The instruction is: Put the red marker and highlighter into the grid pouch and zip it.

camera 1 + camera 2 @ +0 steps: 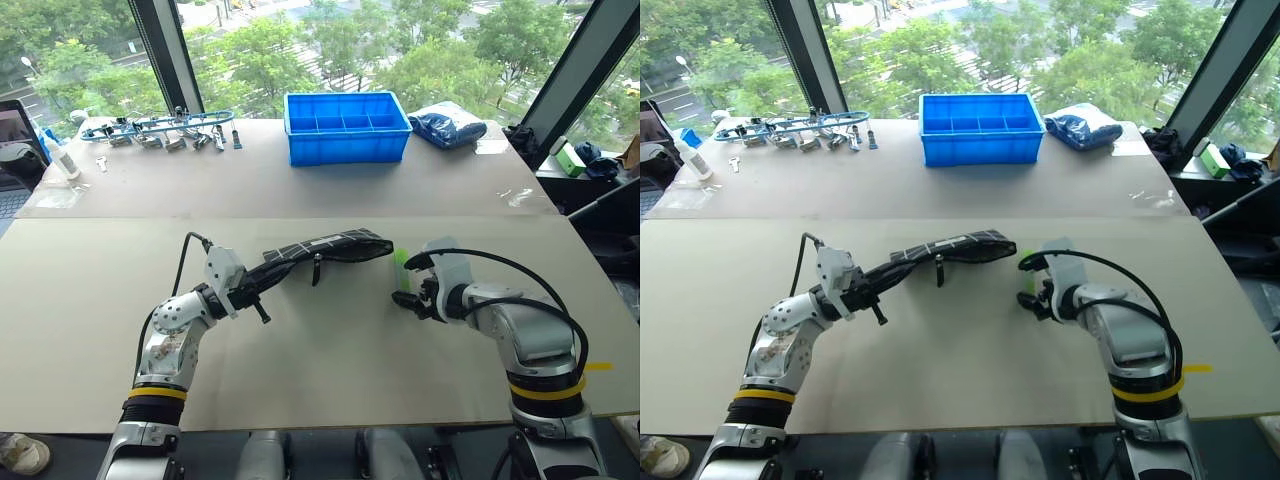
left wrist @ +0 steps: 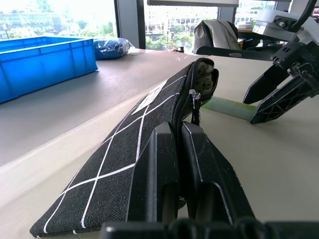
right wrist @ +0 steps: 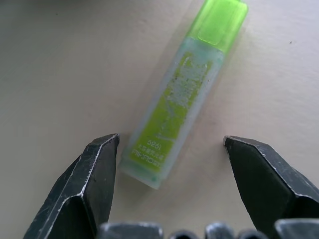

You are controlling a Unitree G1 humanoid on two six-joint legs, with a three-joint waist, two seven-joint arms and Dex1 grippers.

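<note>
My left gripper [image 1: 250, 288] is shut on the near end of the grid pouch [image 1: 320, 248], a black case with white grid lines, and holds it slanted above the table. The pouch's mouth [image 2: 204, 74] gapes open at its far end, with the zipper pull hanging below. Just right of that end, the light green highlighter [image 3: 187, 94] lies flat on the table. My right gripper [image 3: 170, 141] points down over the highlighter, open, with one finger on each side of its lower end and not touching it. The red marker is out of view.
A blue plastic bin [image 1: 346, 128] stands at the back centre of the table, with a dark blue bag [image 1: 448, 128] to its right. A rack of metal tools [image 1: 160, 130] and a small bottle [image 1: 60, 158] sit at the back left.
</note>
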